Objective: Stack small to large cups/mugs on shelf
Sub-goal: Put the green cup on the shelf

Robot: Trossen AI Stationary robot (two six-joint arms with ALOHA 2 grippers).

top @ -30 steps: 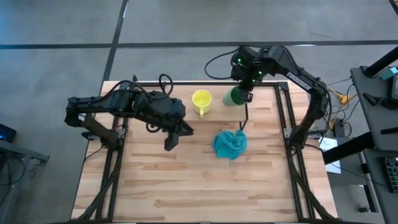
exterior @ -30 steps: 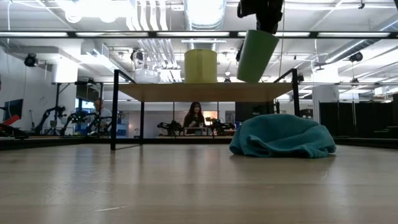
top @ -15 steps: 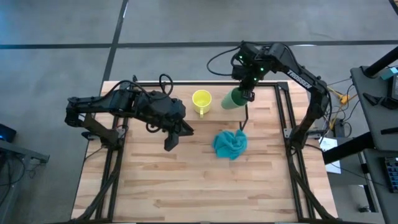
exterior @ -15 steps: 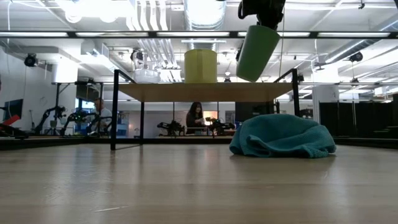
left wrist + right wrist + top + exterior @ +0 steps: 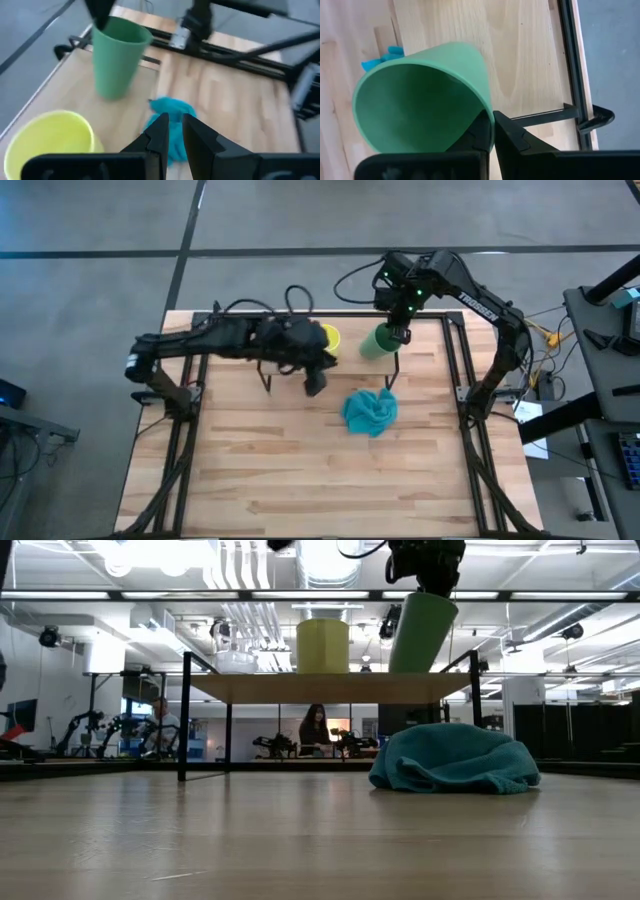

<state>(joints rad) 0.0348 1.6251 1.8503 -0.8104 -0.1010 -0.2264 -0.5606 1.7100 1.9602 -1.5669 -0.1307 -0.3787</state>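
Observation:
The green cup (image 5: 377, 342) (image 5: 420, 632) is in my right gripper (image 5: 399, 332) over the right part of the light-wood shelf (image 5: 330, 688). It leans, and its base reaches the plank in the low view. The yellow mug (image 5: 322, 645) (image 5: 47, 137) stands on the shelf to its left. The small clear glass cup (image 5: 237, 662) stands farther left. My left gripper (image 5: 315, 383) (image 5: 174, 131) hovers just near of the yellow mug, fingers nearly together and holding nothing. The teal cloth (image 5: 369, 411) lies on the table in front of the shelf. My right gripper pinches the green cup's rim (image 5: 489, 116), one finger inside the cup and one outside its wall. The fingers come from above, pointing down. The cup hangs tilted below them, its mouth tipped toward the table's right and its base (image 5: 405, 668) down at the shelf plank.
The shelf's black legs (image 5: 183, 730) (image 5: 474, 675) and frame stand on the far part of the table. The table's black side rails (image 5: 452, 370) run along its edges. Bare tabletop (image 5: 320, 480) stretches near of the cloth. People and equipment show in the room beyond.
My left arm has swung toward the table's right and far side, and its gripper now sits by the yellow mug. My right gripper has come down slightly with the green cup. The cup hung just above the shelf, and its base is now at the plank, still tilted.

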